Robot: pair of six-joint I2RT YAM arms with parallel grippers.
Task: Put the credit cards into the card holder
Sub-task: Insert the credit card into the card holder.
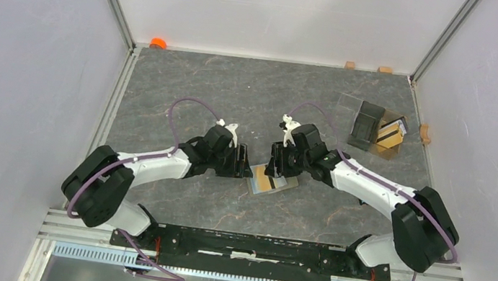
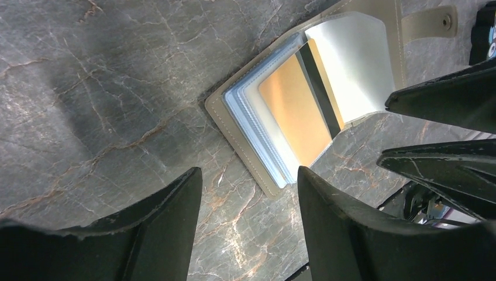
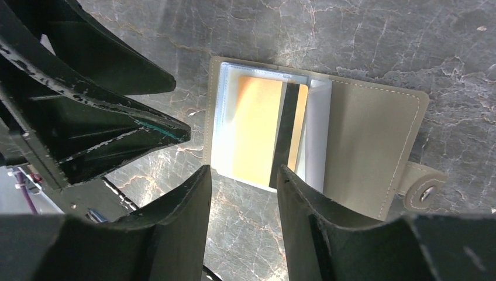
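The olive-khaki card holder lies open on the table between my two grippers. An orange credit card with a black stripe lies on its clear sleeves. I cannot tell how deep it sits. The left wrist view shows the holder and card just beyond my left gripper, which is open and empty. The right wrist view shows the holder and card just beyond my right gripper, also open and empty. More tan cards stand in a box at the back right.
A clear plastic box with a dark compartment sits at the back right. An orange object lies at the far left corner, and small tan blocks along the far edge. Grey walls close in both sides.
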